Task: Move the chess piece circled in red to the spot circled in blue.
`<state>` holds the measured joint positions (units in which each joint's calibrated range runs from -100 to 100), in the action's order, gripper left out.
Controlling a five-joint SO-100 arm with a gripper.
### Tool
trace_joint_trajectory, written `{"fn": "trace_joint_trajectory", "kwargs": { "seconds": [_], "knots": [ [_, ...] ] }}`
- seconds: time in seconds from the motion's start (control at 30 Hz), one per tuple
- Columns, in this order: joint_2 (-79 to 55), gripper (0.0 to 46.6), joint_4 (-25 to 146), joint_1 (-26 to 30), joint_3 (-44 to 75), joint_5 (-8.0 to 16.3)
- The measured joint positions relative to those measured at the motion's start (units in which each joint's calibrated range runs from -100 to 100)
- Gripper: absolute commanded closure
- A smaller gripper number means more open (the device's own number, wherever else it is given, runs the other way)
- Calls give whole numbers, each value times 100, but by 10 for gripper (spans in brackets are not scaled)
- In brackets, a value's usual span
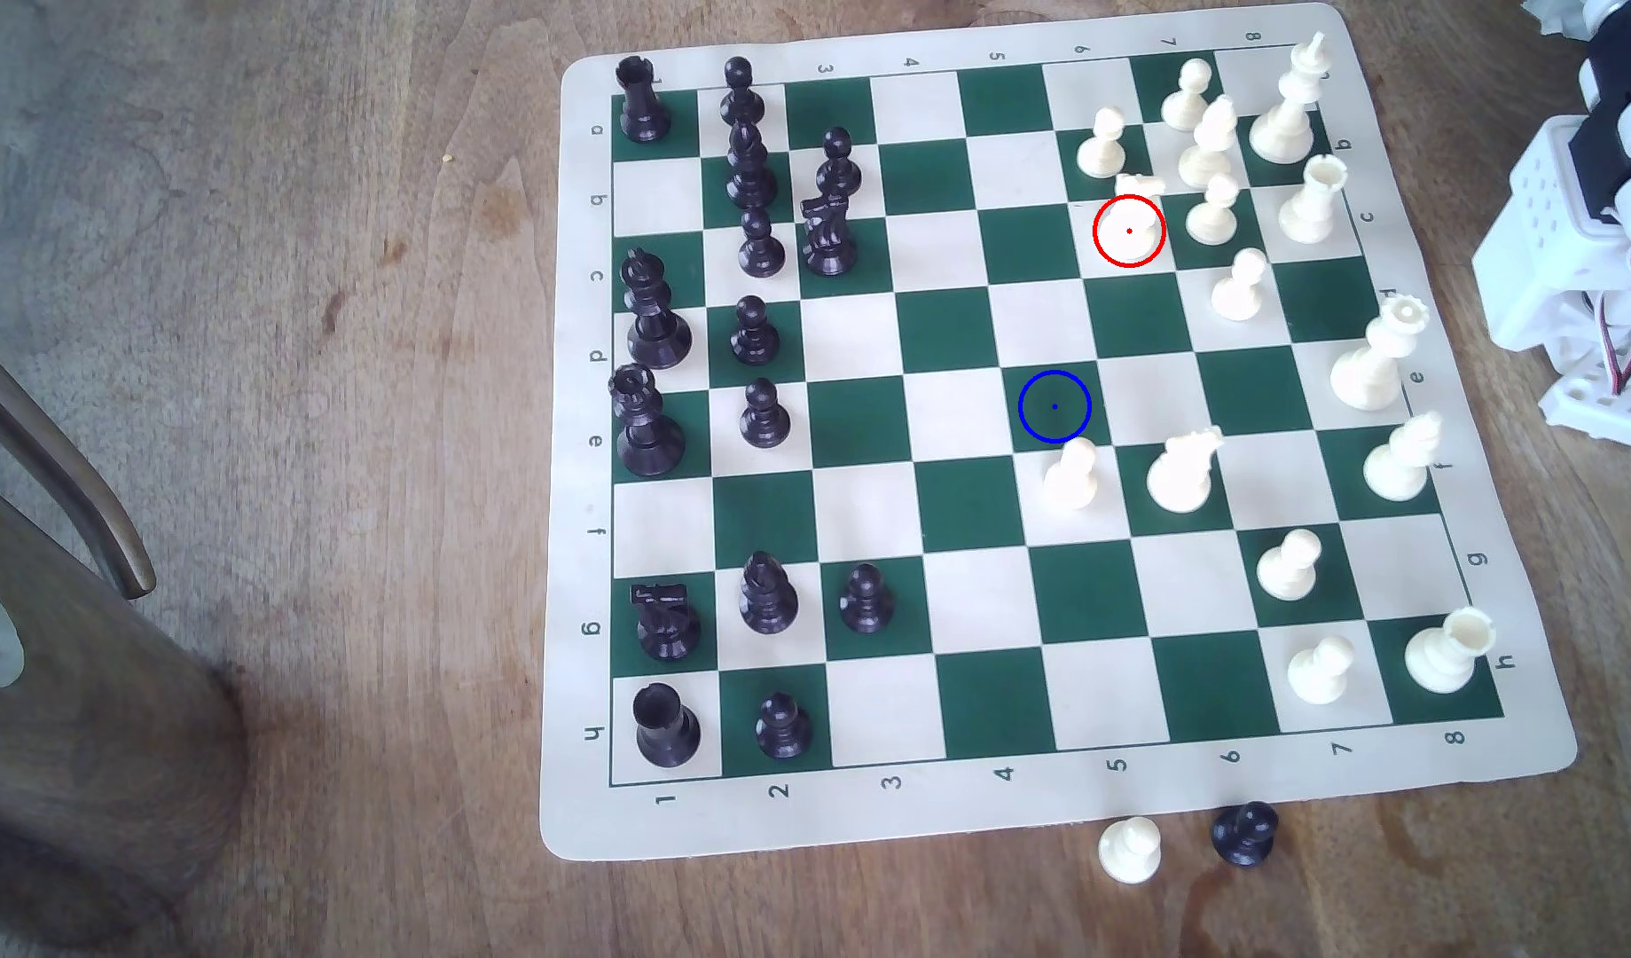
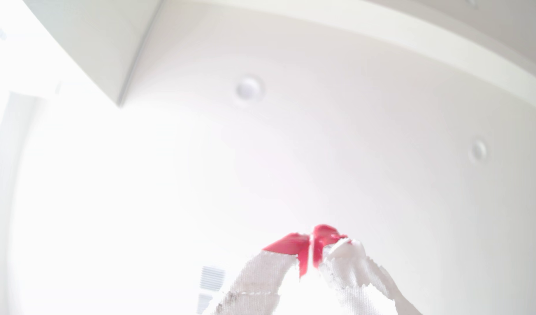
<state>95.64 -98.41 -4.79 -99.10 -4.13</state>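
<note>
The chess piece circled in red, a cream-white knight point(image 1: 1127, 219), stands on a cream square near the far right of the green-and-cream board point(image 1: 931, 801) in the exterior view. The spot circled in blue point(image 1: 1055, 406) is a bare dark green square two rows nearer and slightly to that view's left. The white arm point(image 1: 1585, 230) sits folded beyond the board's right edge, far from both. In the wrist view my gripper point(image 2: 311, 243) points up at a white ceiling, its red-tipped fingers point(image 2: 291, 245) pressed together with nothing between them.
A cream pawn point(image 1: 1072, 474) stands just in front of the blue spot, with a second cream knight point(image 1: 1185, 470) beside it. Cream pawns point(image 1: 1103, 143) point(image 1: 1212, 212) crowd the circled knight. Two pawns point(image 1: 1130, 847) point(image 1: 1244, 834) lie off the board's near edge. A dark metal vessel point(image 1: 65, 663) stands at left.
</note>
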Motion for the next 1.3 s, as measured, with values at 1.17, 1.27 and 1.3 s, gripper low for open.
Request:
{"fn": "trace_joint_trajectory", "kwargs": {
  "seconds": [1.17, 1.27, 1.3],
  "knots": [
    [0, 464, 470, 0, 0, -15],
    [0, 464, 1737, 0, 0, 0],
    [0, 465, 1984, 0, 0, 0]
  ]
}}
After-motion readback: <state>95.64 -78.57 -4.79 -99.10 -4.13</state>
